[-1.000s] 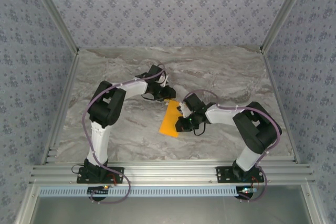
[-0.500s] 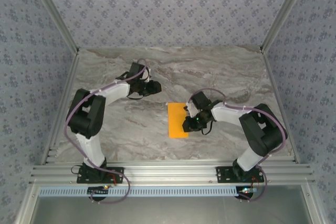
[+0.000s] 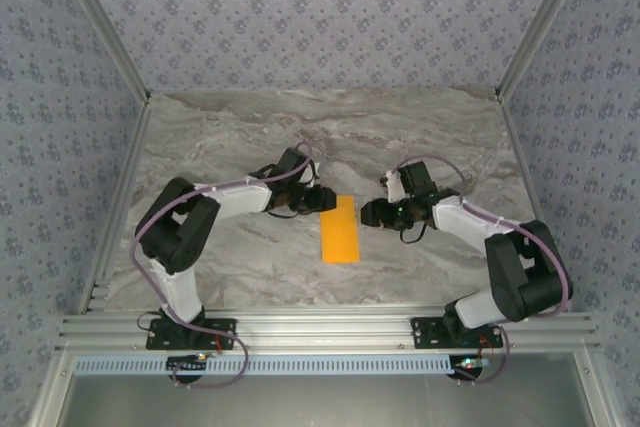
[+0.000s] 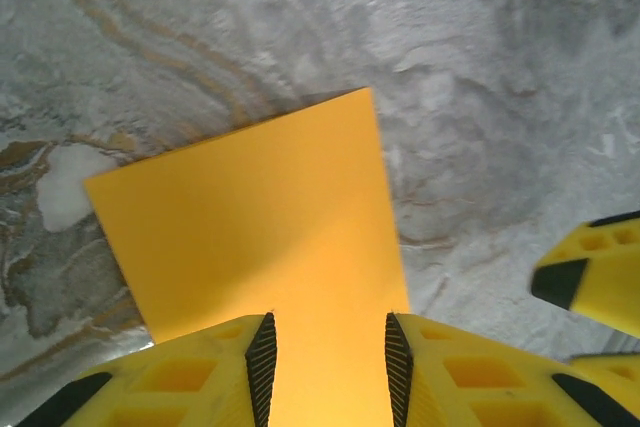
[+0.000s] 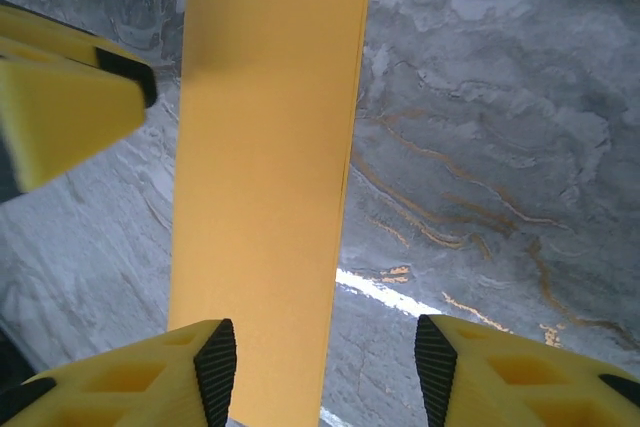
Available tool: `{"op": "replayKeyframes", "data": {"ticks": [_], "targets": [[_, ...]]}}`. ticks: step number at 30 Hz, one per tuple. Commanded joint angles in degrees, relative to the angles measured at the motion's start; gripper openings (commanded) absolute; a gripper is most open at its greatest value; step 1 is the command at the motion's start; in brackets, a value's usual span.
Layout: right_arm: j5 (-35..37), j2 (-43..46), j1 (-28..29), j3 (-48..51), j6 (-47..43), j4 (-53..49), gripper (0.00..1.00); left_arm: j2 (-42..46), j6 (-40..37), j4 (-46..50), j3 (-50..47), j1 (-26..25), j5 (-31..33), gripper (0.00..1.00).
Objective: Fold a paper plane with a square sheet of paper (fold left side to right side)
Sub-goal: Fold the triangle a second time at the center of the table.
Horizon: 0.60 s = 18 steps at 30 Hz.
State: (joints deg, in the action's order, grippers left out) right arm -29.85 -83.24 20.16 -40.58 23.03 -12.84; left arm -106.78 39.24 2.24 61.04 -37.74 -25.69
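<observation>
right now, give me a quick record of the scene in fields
paper: square sheet of paper, folded to a narrow strip, flat on the table
left gripper: jaws apart, over the strip's far end
right gripper: jaws wide apart, at the strip's right edge
held: nothing looks gripped

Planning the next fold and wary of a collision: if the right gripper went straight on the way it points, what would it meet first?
Most likely the folded orange paper, lying flat just ahead of the right gripper, though depth is hard to judge.
</observation>
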Motion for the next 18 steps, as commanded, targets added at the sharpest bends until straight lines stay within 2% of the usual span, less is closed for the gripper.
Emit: {"op": "replayKeyframes", "data": {"ticks": [1, 10, 18], "targets": [[-4.5, -1.8, -0.8, 1.3, 3.7, 3.0, 0.55, -2.7, 0.8, -0.7, 2.5, -0.1, 0.9, 0.35], [-6.6, -4.7, -0.8, 0.5, 4.2, 2.6, 0.54, -3.8, 0.3, 1.0, 1.0, -0.6, 2.6, 0.35], [-13.8, -11.2, -0.7, -2.7, 8.0, 4.3, 0.49, -3.6, 1.0, -0.6, -1.7, -1.3, 2.9, 0.35]]}}
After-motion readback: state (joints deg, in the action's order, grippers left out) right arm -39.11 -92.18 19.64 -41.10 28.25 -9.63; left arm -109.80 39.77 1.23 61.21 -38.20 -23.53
